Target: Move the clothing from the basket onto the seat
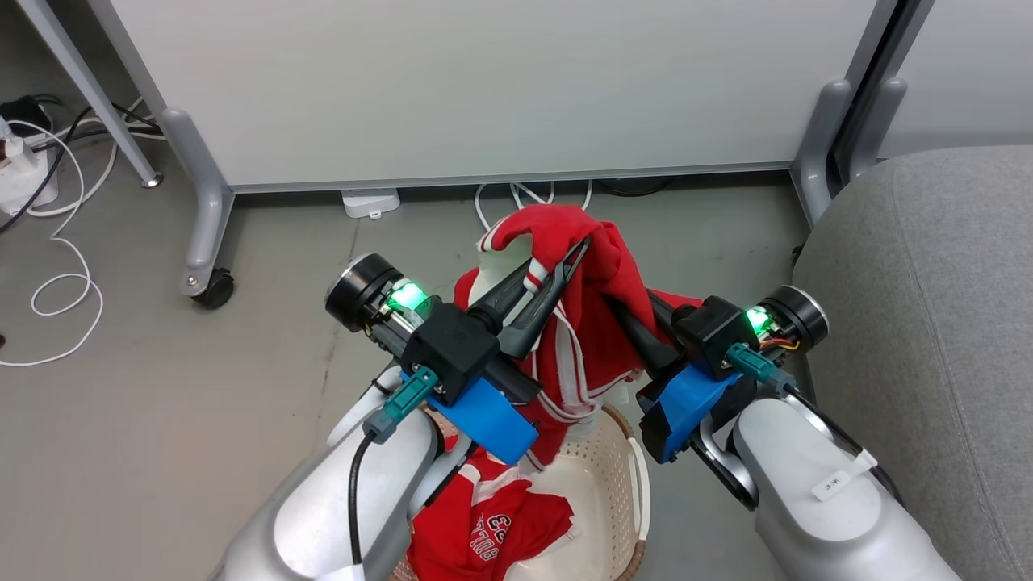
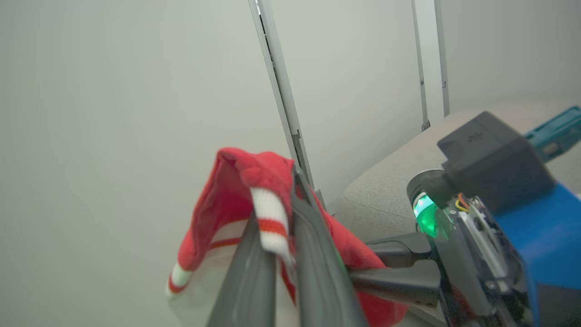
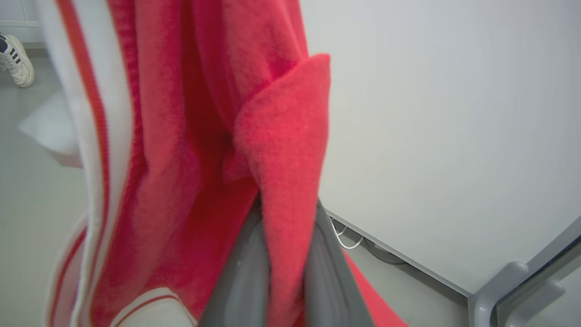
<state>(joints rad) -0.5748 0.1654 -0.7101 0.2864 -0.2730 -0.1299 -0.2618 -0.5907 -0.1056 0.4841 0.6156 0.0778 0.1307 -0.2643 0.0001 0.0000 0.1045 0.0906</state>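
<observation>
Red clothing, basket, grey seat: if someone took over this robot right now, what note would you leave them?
Left gripper: shut on the red garment's striped trim.
Right gripper: shut on a fold of it.
The garment hangs above the basket; a lettered jersey lies inside; the seat, at the robot's right, shows no clothing.
Left to do: carry it to the seat, release, fetch the jersey.

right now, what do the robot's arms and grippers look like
The left forearm and right forearm are smooth silver-grey shells. Each wrist has a black block, blue mount, green light and teal plug with a dark cable. The left gripper and right gripper each have two long dark grey tapered fingers. A white tag marks the right forearm.
</observation>
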